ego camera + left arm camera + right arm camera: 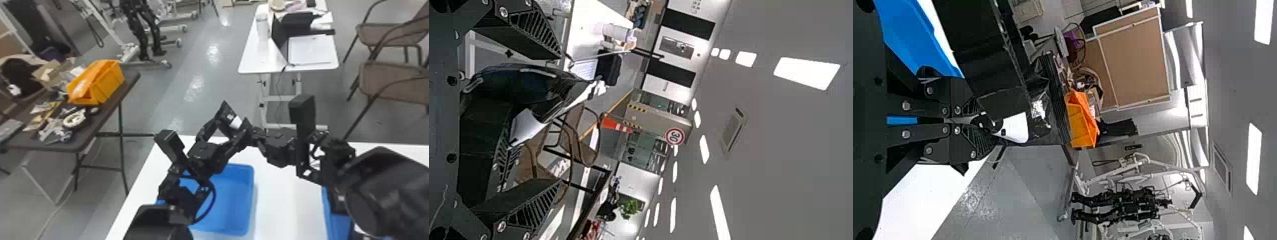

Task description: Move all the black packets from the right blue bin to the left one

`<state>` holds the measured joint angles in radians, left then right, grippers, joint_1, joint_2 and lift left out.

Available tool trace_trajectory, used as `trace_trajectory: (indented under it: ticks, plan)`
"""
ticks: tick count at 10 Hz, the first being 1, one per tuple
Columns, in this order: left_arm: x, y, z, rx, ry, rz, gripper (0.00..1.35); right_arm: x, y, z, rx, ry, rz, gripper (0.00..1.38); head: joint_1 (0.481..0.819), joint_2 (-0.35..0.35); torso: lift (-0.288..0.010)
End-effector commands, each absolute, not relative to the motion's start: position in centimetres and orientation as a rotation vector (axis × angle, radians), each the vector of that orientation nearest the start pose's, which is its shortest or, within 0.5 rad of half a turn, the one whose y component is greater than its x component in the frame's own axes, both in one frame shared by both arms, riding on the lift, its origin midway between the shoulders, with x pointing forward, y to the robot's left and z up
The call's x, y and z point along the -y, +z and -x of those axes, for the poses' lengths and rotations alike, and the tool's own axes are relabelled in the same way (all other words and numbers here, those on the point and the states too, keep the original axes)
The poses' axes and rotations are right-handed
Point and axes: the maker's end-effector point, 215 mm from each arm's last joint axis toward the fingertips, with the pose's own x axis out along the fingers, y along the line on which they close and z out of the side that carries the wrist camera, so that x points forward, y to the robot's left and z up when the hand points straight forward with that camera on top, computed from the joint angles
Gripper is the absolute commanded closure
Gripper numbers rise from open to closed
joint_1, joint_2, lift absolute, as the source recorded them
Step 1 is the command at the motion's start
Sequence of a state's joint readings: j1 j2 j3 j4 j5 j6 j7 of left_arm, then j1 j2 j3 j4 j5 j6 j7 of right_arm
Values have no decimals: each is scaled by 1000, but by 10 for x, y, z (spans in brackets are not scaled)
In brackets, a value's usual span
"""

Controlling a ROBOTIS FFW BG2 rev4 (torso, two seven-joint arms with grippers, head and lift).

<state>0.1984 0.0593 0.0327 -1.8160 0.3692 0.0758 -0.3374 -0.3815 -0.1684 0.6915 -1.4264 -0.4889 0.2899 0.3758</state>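
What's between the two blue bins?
Bare white tabletop, from the left bin across to the visible edge of the right bin. Head view shows it.

Head view: blue bins, two, a left bin point(234, 204) and a right bin point(340, 225). Black packet point(225, 110), one. Grippers, two: left gripper point(225, 129), right gripper point(250, 129). Tables, three: one dark table point(73, 143), one white worktable point(277, 198), one farther white table point(252, 62). Brown chairs point(389, 76), two. Orange bin point(110, 84), one. Left wrist view: traffic cone point(615, 125), one; round red-rimmed sign point(675, 136), one; green plant point(630, 207), one.
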Motion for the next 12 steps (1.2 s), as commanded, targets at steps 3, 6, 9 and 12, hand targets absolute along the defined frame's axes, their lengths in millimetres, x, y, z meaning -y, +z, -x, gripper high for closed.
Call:
trace_trajectory:
  ticks: [3, 6, 9, 12]
  plan:
    - [-202, -316, -532, 33, -280, 308, 1003, -127, -346, -526, -258, 1036, -91, 1274, 695, 322, 0]
    - [-192, -327, -528, 0, -279, 350, 1222, -126, -348, -526, -259, 1035, -91, 1274, 695, 328, 0]
    - [-199, -319, -526, 41, -257, 349, 1222, -124, -350, -526, -257, 1028, -99, 860, 695, 321, 0]
    - [-231, -318, -524, 58, -196, 291, 1222, -84, -355, -535, -248, 931, -92, 47, 695, 326, 0]
